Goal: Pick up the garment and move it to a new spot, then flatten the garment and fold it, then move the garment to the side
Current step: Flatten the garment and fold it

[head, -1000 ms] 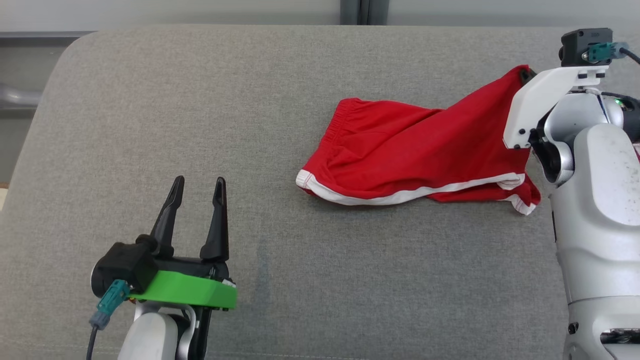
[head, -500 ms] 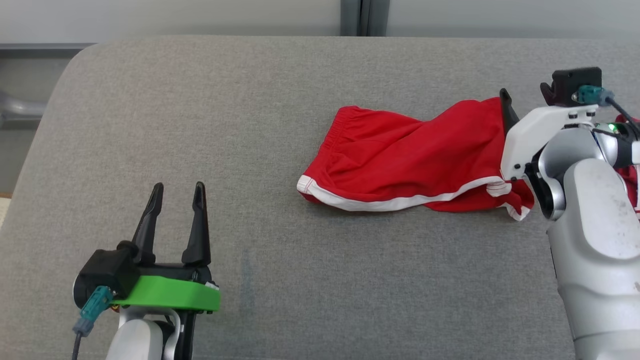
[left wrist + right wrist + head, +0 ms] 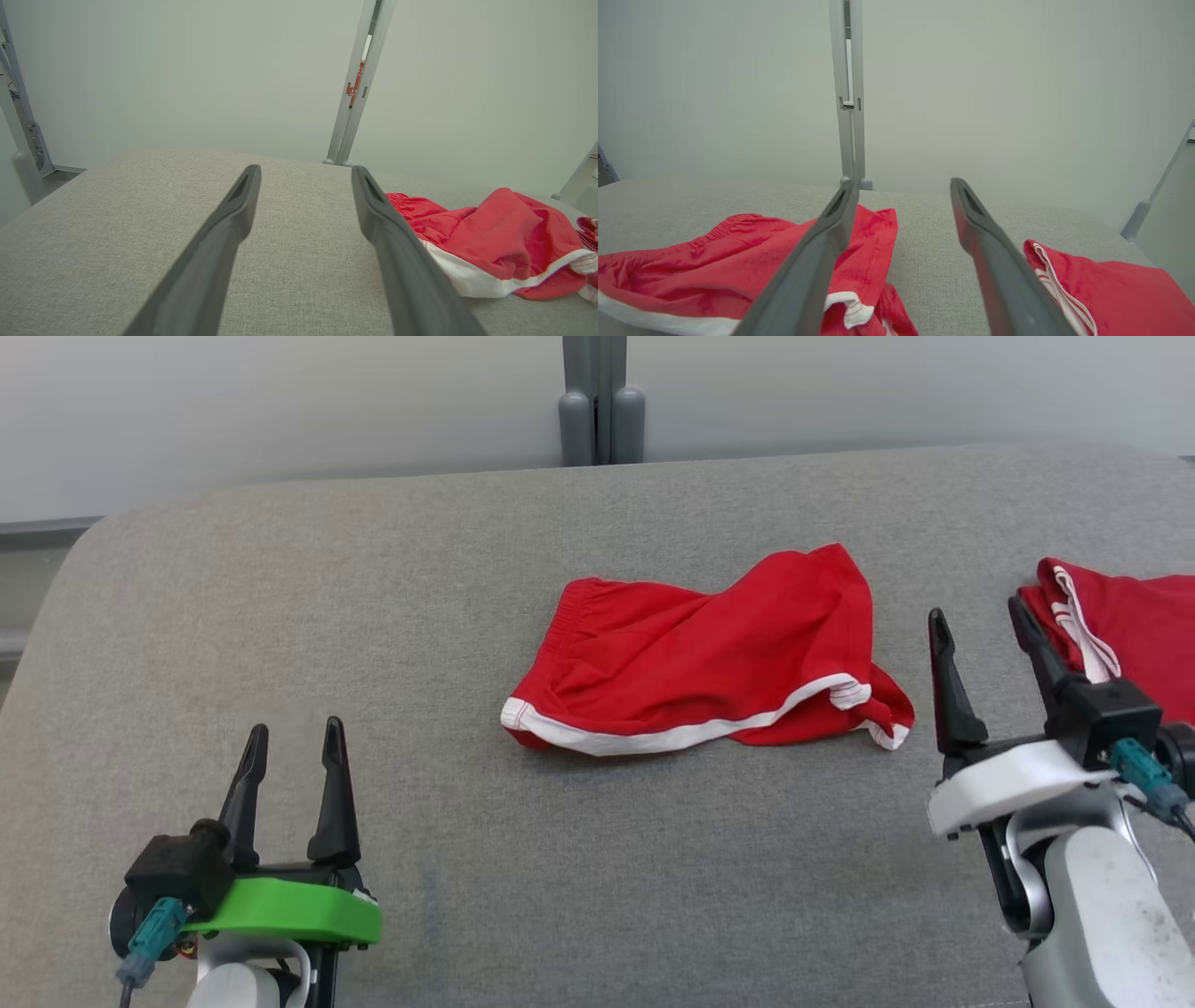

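lying rumpled around the middle of the grey surface [image 3: 373, 616], a little toward its far edge, the red garment [image 3: 700, 677] is held by nothing, so i judge the move to a new spot may be done, with flattening, folding and shifting aside all left. the right gripper [image 3: 975, 609] hangs spread and empty just beside the garment's right hem, between it and a second red garment [image 3: 1130, 625] at the right edge. the left gripper [image 3: 295, 728], also spread and empty, sits near the front left corner, well apart.
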Tool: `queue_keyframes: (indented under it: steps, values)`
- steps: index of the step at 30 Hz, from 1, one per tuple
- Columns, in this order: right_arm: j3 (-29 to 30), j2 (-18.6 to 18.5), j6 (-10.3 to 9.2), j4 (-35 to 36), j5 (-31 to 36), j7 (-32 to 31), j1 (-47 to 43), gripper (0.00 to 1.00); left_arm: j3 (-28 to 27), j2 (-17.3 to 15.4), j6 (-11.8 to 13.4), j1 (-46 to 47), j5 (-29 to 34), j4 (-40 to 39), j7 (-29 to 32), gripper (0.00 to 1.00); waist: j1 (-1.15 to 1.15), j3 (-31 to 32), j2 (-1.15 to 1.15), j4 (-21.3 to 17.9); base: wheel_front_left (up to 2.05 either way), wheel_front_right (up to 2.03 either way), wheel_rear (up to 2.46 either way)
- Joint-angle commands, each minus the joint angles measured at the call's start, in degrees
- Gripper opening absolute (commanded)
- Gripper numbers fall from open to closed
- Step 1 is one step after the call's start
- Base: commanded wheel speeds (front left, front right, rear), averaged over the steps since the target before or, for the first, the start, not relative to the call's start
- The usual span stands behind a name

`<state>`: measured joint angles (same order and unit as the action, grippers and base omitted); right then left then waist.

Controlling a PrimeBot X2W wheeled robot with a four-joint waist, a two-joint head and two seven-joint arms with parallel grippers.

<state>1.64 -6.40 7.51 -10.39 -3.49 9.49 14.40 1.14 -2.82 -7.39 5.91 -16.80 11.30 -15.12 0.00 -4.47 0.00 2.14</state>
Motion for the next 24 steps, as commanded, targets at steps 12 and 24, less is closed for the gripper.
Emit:
queue_keyframes:
  steps: [12,24]
  values:
    - [-0.2,2.4,-0.04,-2.1,-2.6,3.5,-6.2,1.0,-0.2,-0.2,-0.1,-1.3,1.2,3.5,0.0,1.0,0.0,3.4,0.0,-4.1,0.0,0.0,0.0]
    - [-0.1,3.1,-0.04,-3.5,-2.3,3.3,-5.9,1.0,0.7,-0.2,-0.1,-1.6,1.6,4.0,0.0,1.0,0.0,3.4,0.0,-3.9,0.0,0.0,0.0]
